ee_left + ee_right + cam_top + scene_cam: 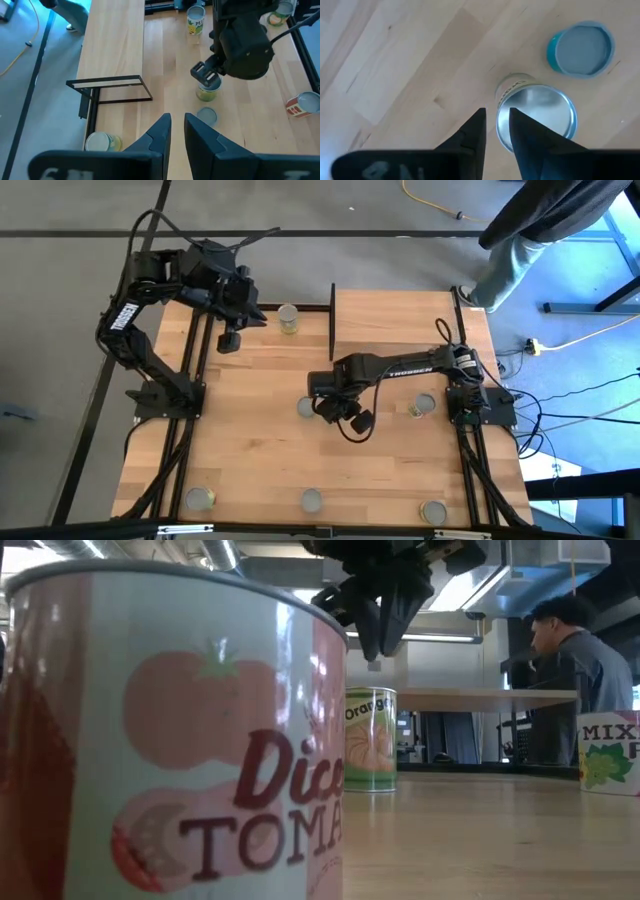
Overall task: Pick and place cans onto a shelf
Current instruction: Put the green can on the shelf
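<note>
Tabletop [260,440]: light wood, carries every can in view.

Shelf [395,315]: raised board at the far edge, right of centre, black uprights at its ends. A person [580,650] stands beyond it.

Right arm: reaches from its base at the right edge across to table centre. Right gripper [205,75] points down, directly above a yellow-green can [208,93] and clear of its silver top. Fingers show a narrow gap with nothing between them.

Left arm: folded at the far left corner. Left gripper [230,340] hangs above the table, well apart from the cans. Fingers a slit apart, empty.

Cans:
- teal can [580,47] stands just beside the yellow-green one
- another yellow-green can [288,318] near the shelf's left end
- one [424,405] near the right arm's base
- three along the near edge, the middle one [311,500] labelled diced tomatoes
</note>
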You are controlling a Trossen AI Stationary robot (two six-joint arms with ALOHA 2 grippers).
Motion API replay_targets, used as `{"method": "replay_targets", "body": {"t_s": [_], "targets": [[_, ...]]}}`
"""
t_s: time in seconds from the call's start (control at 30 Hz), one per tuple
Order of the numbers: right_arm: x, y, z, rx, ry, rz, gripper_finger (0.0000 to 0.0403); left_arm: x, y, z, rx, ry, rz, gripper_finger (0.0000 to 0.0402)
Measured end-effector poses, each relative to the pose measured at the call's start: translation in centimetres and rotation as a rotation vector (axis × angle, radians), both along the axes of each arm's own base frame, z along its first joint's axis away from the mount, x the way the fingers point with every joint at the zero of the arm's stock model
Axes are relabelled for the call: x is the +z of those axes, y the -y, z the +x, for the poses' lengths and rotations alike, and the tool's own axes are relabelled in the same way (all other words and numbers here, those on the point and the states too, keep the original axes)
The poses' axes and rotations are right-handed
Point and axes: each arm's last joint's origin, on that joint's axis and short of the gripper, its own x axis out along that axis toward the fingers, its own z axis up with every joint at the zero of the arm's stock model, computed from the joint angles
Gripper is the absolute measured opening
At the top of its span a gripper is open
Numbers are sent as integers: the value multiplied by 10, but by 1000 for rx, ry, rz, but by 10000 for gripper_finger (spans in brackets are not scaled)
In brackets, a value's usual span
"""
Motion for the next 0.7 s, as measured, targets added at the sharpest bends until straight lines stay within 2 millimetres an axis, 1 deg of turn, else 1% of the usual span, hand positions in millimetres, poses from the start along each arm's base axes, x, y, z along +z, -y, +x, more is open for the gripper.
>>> {"method": "replay_targets", "body": {"t_s": [0.33, 0.5, 0.7], "targets": [[-28, -1, 11, -5, -67, -9, 86, 1, 0, -1, 0, 3, 1, 46], [-34, 0, 14, -50, -83, -17, 86, 1, 0, -1, -1, 3, 1, 46], [-35, 0, 15, -102, -84, -15, 85, 1, 0, -1, -1, 3, 1, 46]]}}
